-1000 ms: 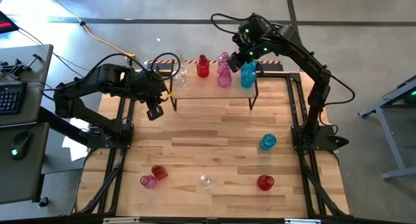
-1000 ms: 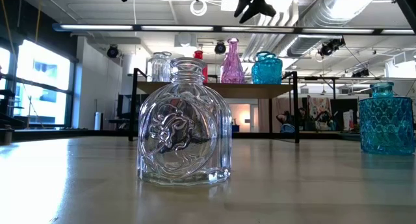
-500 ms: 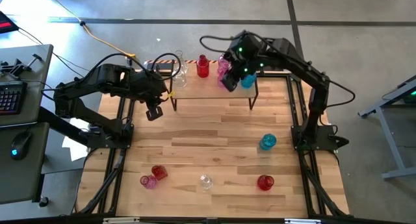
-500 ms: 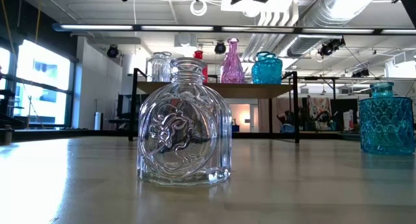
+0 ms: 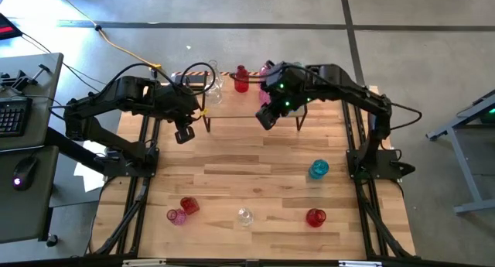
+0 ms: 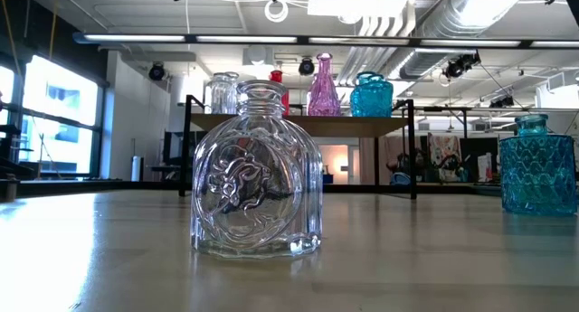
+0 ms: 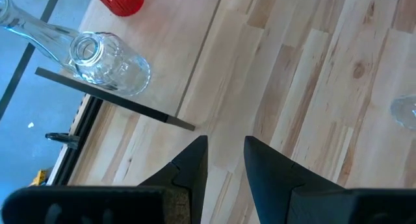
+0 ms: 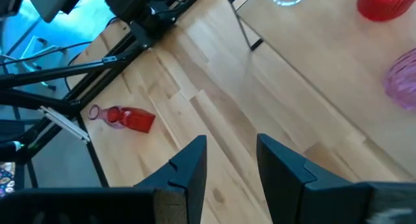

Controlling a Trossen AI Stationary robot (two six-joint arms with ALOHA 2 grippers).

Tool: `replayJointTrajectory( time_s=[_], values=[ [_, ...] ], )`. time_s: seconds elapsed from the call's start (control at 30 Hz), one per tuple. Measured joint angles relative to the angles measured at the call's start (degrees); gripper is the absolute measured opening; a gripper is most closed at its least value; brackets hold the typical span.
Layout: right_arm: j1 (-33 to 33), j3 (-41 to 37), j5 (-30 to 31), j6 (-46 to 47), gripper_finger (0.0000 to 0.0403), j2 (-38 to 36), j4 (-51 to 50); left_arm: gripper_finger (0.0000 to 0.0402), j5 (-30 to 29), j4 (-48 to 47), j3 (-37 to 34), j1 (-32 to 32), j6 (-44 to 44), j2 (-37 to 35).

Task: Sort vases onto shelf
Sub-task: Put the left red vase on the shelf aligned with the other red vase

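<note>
The shelf [image 5: 232, 104] stands at the table's far edge. On it, in a row, stand two clear vases [image 6: 223, 93], a red vase [image 6: 279, 88], a pink vase [image 6: 323, 86] and a blue vase [image 6: 371, 95]. On the tabletop a clear vase [image 6: 258, 172], a blue vase [image 5: 319, 169] and a red vase [image 5: 315, 217] stand upright. A red vase [image 5: 189, 206] and a pink vase [image 5: 176, 216] lie on their sides. My right gripper [image 5: 265, 118] hangs open above the shelf's near edge. My left gripper [image 5: 183, 134] hangs open near the shelf's left end. Both are empty.
Bare wooden tabletop [image 5: 247, 159] lies between the shelf and the vases near the front edge. The arms' black frames [image 5: 139, 182] run along both table sides. A desk with a keyboard [image 5: 11, 116] stands left of the table.
My right gripper has swung from above the shelf's right end, over the blue vase, toward the table's left and near edges, empty, and has turned as it went. The blue vase stays upright on the shelf. My left arm has kept still.
</note>
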Motion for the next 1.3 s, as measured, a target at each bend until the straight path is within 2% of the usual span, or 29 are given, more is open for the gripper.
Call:
replayJointTrajectory(
  time_s=[0.4,0.53,0.67,0.83,1.07,1.3],
  values=[
    [6.3,0.0,7.0,7.4,0.0115,0.0,0.0,0.0091,0.0,3.1,0.0,0.0,-0.3,0.0],
    [7.6,0.0,8.6,9.2,0.0115,0.0,0.0,0.0091,0.5,2.9,0.0,0.0,-6.3,0.0],
    [8.8,0.0,8.8,10.4,0.0115,0.0,0.0,0.0091,6.3,2.4,0.0,0.0,-6.6,0.0],
    [10.0,0.0,9.0,10.6,0.0115,0.0,0.0,0.0091,18.8,0.9,0.0,-0.5,-6.6,0.0],
    [11.4,0.0,11.9,10.4,0.0115,0.0,0.0,0.0091,22.1,-1.9,0.0,-6.0,-8.6,0.0],
    [13.0,0.0,14.0,11.8,0.0115,0.0,0.0,0.0091,20.0,-4.7,0.0,-14.2,-10.6,0.0]
  ],
)
